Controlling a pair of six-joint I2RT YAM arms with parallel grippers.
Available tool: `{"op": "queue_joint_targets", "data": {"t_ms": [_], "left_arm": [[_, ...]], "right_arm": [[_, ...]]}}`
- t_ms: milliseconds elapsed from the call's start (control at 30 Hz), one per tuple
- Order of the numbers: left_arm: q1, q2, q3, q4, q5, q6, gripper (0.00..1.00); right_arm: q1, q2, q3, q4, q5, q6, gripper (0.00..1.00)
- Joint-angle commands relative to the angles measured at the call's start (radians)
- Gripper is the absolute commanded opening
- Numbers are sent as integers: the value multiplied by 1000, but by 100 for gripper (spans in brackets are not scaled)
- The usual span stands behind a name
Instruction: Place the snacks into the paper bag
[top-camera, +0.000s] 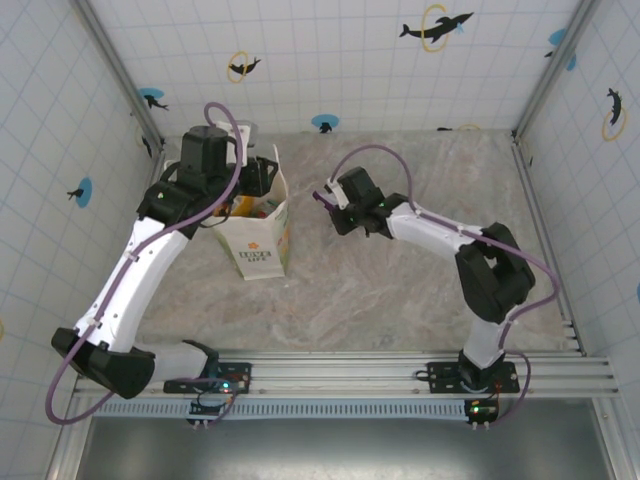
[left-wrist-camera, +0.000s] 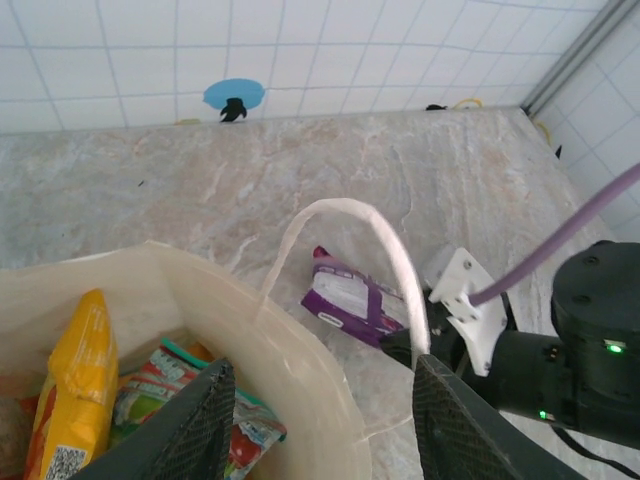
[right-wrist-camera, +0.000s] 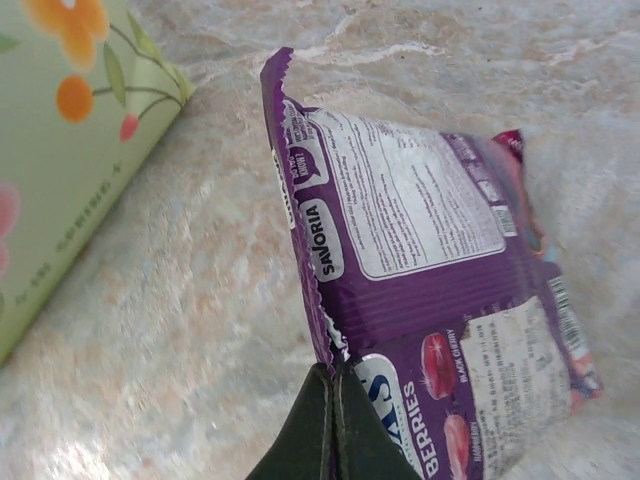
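Firmly pressed together at the right gripper (right-wrist-camera: 330, 378), pinching the crimped edge of a glossy purple berry packet (right-wrist-camera: 420, 260), just right of the white paper bag (top-camera: 258, 250) over a veined marble tabletop (top-camera: 400, 290). Spread partway at the left gripper (left-wrist-camera: 322, 378), straddling the bag's thin rim beside its looped handle (left-wrist-camera: 392, 255); inside, a crinkly yellow packet (left-wrist-camera: 75, 380) and a red-green packet (left-wrist-camera: 160, 390).

The left gripper (left-wrist-camera: 325, 430), jaws spread, straddles the paper bag (left-wrist-camera: 300, 385) wall; yellow packet (left-wrist-camera: 75, 380) inside, purple packet (left-wrist-camera: 350, 298) outside.
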Motion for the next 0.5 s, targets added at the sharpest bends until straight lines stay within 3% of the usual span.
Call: {"op": "queue_joint_targets", "data": {"t_ms": [0,233,467], "left_arm": [[4,-27,-7,31,68,67,49],[3,-39,-56,48,222,182,48],[-32,-63,-145,106,387,296,48]], "right_arm": [[-14,-102,-41,17,24,-84,0],[-80,-206,-65,-52,-58,-149,0],[-142,-310,-119,-86,-259,-261,0]]}}
